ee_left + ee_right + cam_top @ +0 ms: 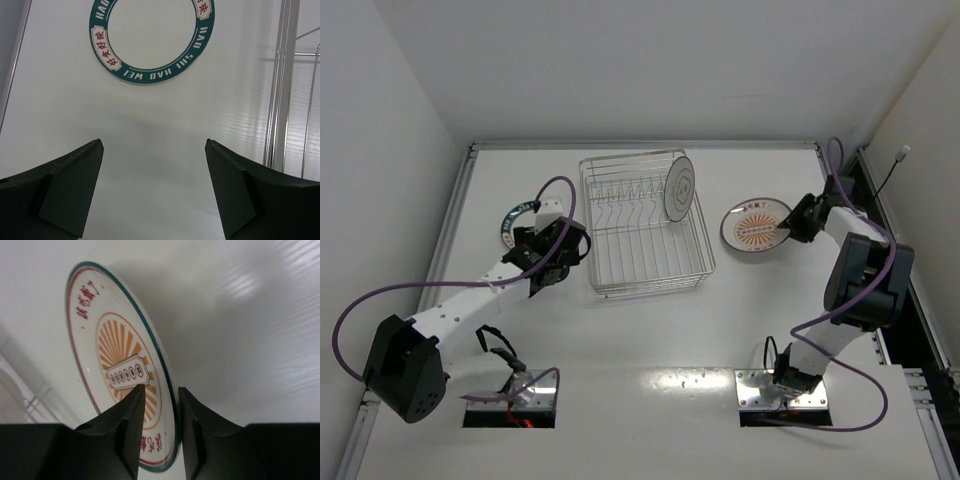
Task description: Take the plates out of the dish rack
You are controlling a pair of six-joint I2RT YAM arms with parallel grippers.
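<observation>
The white table [650, 340] fills the top view. At its middle sits the rack [650, 283], a square wire basket with a row of upright dividers running across it.

One plate is in the rack. The grey-ring plate [679, 187] stands on edge at the rack's 2 o'clock corner, its face turned toward 9 o'clock, against the right-hand wall.

The sunburst plate [752, 226] is on the table at 3 o'clock from the rack, just beside it but apart from the wire. The teal plate [510, 224] lies flat on the table at 9 o'clock from the rack, and in the top view the left arm's wrist hides part of it.

The right gripper [161, 390] reaches the sunburst plate from its 3 o'clock side. Its fingers [127, 425] stand a narrow gap apart, one over the plate's face and one outside the rim, with the rim in the gap. I cannot tell whether they press on it.

The left gripper [154, 145] hangs between the teal plate and the rack. Its fingers [70, 185] are spread wide with only bare table between them. In the left wrist view the teal plate is at 12 o'clock, well clear of the tips, and the rack's wire is at 3 o'clock.
</observation>
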